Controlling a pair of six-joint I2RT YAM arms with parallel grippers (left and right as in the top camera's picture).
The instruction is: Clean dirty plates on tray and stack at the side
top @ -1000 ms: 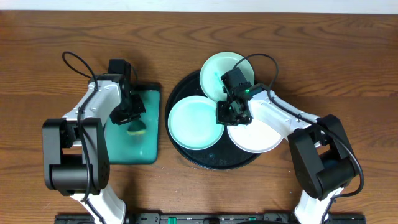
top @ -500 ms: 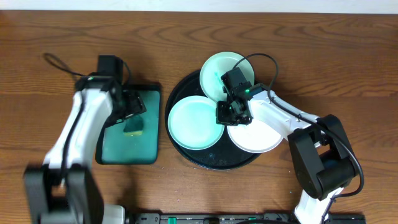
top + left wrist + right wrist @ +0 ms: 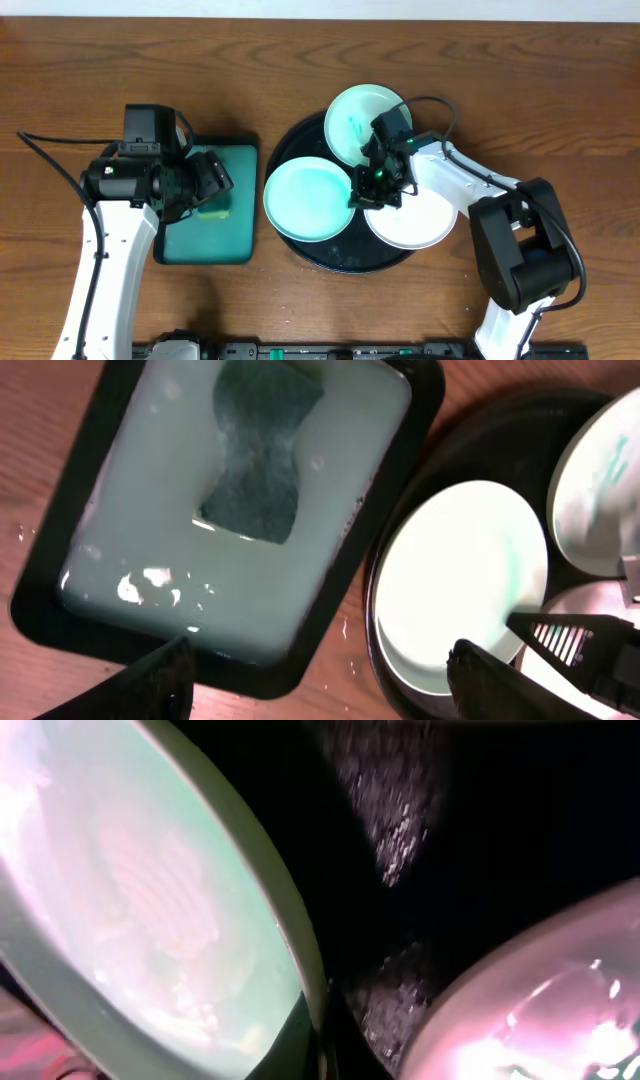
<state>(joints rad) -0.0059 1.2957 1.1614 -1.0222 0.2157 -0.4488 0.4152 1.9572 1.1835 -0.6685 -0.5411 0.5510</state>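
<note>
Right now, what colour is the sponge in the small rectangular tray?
The sponge is dark green; the left wrist view shows it best.

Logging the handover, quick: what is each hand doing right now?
Left hand: open, holding nothing.
Right hand: closed, seemingly pinching the rim of the nearer mint plate.

No writing, label, brand, number or sign can be read in any of the views.
</note>
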